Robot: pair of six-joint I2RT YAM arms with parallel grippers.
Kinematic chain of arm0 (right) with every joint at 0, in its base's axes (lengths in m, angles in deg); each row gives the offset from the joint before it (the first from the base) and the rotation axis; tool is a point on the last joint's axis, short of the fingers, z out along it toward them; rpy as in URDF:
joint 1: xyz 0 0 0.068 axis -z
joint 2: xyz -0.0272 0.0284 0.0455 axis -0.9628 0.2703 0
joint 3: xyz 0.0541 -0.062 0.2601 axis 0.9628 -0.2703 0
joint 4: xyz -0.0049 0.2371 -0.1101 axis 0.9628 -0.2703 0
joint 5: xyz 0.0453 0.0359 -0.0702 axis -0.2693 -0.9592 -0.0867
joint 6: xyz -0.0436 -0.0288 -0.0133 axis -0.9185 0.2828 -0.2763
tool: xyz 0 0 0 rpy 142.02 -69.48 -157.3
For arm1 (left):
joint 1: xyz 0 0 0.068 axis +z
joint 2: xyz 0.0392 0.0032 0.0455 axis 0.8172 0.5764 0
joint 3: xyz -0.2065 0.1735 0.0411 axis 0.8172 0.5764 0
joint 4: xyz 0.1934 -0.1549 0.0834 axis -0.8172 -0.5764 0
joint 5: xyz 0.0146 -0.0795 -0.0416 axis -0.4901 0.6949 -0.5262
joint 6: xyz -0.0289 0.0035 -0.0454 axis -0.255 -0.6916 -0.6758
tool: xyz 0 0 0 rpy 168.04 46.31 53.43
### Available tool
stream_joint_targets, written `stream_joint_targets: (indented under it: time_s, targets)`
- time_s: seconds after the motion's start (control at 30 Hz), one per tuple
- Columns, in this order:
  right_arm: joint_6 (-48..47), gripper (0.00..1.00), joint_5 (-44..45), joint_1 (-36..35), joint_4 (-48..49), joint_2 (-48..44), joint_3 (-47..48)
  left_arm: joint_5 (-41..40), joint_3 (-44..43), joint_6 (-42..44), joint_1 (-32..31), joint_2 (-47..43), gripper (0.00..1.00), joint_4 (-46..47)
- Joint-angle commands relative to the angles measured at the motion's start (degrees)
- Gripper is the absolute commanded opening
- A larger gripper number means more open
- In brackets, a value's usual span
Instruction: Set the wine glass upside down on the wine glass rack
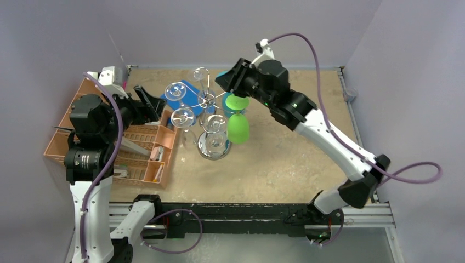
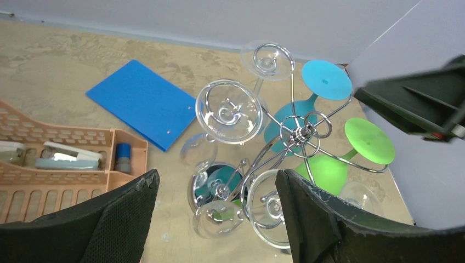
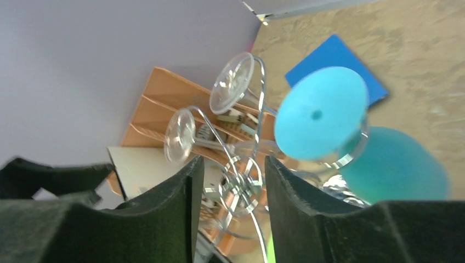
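The chrome wine glass rack (image 1: 207,101) stands mid-table on its round shiny base (image 1: 214,147). Several clear wine glasses (image 1: 182,116) hang upside down from its arms. A green wine glass (image 1: 237,129) and a teal wine glass (image 3: 321,112) hang upside down on its right side. My right gripper (image 1: 226,82) is open and empty, level with the rack top, beside the teal glass's foot; the rack hub (image 3: 241,186) shows between its fingers. My left gripper (image 1: 153,104) is open and empty, left of the rack (image 2: 300,131), touching nothing.
An orange organizer tray (image 1: 137,159) with small items sits at the left. A blue board (image 2: 143,101) lies on the table behind the rack. Grey walls close the back and right sides.
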Motion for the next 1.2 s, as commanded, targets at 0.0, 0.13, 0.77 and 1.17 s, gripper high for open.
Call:
stream_joint_targets:
  time_s: [0.0,0.13,0.77,1.17]
  targets:
    - [-14.4,0.5,0.8,0.1,-2.1,-11.2,-6.2,-2.7,-4.2,1.1,0.3,-1.2,0.78,-4.3]
    - [-24.4,0.59,4.2,0.1,-10.3,-20.0,-11.0,-3.5,-5.7,2.1,0.3,-2.7,0.78,-5.8]
    - [-46.1,0.99,28.7,0.1,-22.6,-47.1,-22.3,-16.7,-3.9,6.5,0.3,-14.5,0.82,-8.4]
    - [-45.5,0.99,32.5,0.1,-20.5,-51.4,-24.2,-19.4,-3.1,6.5,0.3,-16.0,0.84,-7.1]
